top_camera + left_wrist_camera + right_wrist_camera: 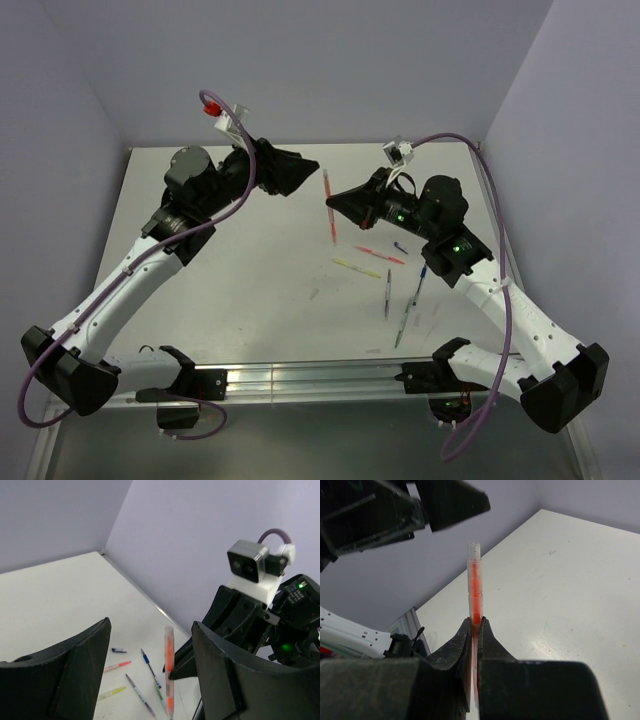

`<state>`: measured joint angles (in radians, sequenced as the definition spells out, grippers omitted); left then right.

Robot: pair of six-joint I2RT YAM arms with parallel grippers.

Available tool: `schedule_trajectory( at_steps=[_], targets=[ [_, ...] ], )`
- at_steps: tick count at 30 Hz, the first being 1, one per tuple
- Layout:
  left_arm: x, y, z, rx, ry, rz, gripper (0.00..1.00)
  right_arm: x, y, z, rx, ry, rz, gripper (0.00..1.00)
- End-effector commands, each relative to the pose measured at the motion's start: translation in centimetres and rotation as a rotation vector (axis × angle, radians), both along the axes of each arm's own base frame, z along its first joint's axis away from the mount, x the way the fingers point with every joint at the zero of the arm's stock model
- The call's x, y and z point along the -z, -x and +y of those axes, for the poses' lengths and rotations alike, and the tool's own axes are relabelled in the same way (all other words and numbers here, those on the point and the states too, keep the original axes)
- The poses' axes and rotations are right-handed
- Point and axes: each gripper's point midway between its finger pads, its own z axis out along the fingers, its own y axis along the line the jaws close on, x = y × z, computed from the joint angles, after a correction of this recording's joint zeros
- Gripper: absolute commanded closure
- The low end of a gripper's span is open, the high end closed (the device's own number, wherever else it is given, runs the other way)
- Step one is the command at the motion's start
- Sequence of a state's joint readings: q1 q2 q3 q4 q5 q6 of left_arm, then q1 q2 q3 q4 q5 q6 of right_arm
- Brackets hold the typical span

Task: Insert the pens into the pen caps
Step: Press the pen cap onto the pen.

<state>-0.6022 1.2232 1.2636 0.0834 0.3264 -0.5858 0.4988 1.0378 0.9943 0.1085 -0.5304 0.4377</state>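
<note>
Over the bench [220, 270], the left end effector [151, 625] hangs with fingers apart just beside the orange pen [475, 587], probably because it is about to grip the capped end. The right end effector [475, 622] is clamped on that pen's middle, steadying it aloft. The pen's long axis lies across the fingers, its capped end pointing up.

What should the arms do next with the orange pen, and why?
Probably close the left gripper on the orange pen's upper end. Its jaws stand open, not touching it; the right gripper is clamped on the pen, and a clear cap already seems seated on its tip.
</note>
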Motion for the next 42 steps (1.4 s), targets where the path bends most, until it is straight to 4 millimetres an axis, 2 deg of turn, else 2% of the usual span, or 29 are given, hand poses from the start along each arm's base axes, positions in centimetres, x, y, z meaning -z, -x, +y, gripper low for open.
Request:
schedule_trajectory(
  at_steps=[1, 8, 14, 22, 33, 42],
  targets=[
    [-3.1, 0.5, -0.2, 0.047, 0.036, -0.078, 0.29, -2.9, 0.9, 0.0, 0.001, -0.016, -0.097, 1.00],
    [-3.0, 0.6, -1.4, 0.120, 0.022, -0.072, 0.29, -3.1, 1.5, 0.8, -0.018, -0.012, -0.096, 1.00],
    [-1.8, 0.5, -2.0, 0.153, 0.002, -0.046, 0.29, -3.3, 1.5, 0.8, -0.020, -0.014, -0.100, 1.00],
    [-1.3, 1.4, -2.8, 0.228, 0.023, -0.029, 0.33, -3.2, 1.3, 1.0, -0.017, -0.010, -0.091, 1.00],
    [0.0, 1.8, -3.2, 0.264, 0.010, -0.001, 0.40, -3.0, 1.0, 1.1, -0.013, -0.004, -0.081, 1.00],
    [0.9, 1.8, -3.5, 0.279, 0.001, 0.019, 0.41, -3.1, 1.0, 1.0, -0.011, -0.003, -0.079, 1.00]
  ],
)
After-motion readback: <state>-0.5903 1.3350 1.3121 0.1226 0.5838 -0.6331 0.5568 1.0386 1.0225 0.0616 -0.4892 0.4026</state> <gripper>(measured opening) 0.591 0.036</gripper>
